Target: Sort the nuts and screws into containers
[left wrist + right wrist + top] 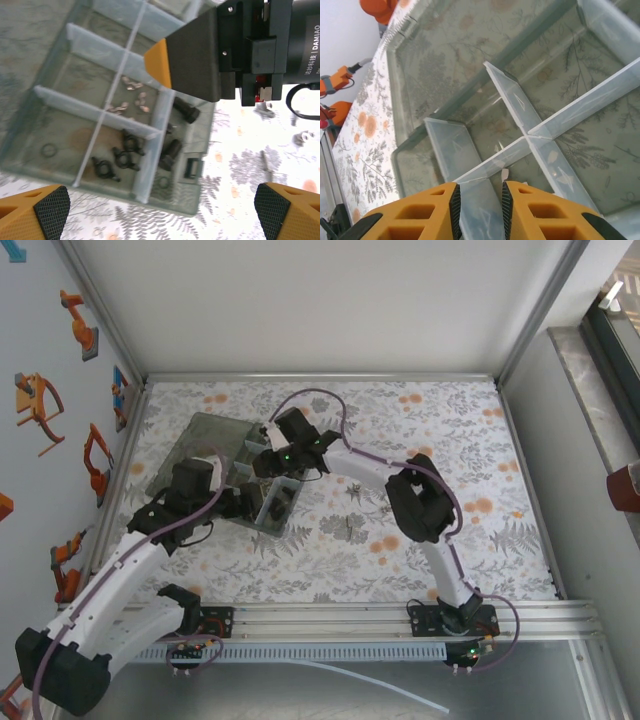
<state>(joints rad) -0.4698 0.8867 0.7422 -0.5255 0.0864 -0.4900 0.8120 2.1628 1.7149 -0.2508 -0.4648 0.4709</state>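
The smoky-grey organizer box (205,440) lies at the table's left with its containers (65,135) open. One container holds black wing-shaped nuts (116,157), the one beyond it silvery nuts (134,95), and a side strip black screws (186,110). My left gripper (161,210) hovers open and wide over the box's near corner (235,502). My right gripper (480,200) hangs over the divider grid (520,137), jaws a little apart and nothing clamped between them. A small silvery piece (504,175) sits just past its right fingertip. The right gripper's orange fingertip (159,62) hangs over the box's middle (260,465).
Single loose pieces lie on the floral table cover right of the box. The box's flat lid (445,55) lies open on the left side. A rail (330,620) runs along the near edge.
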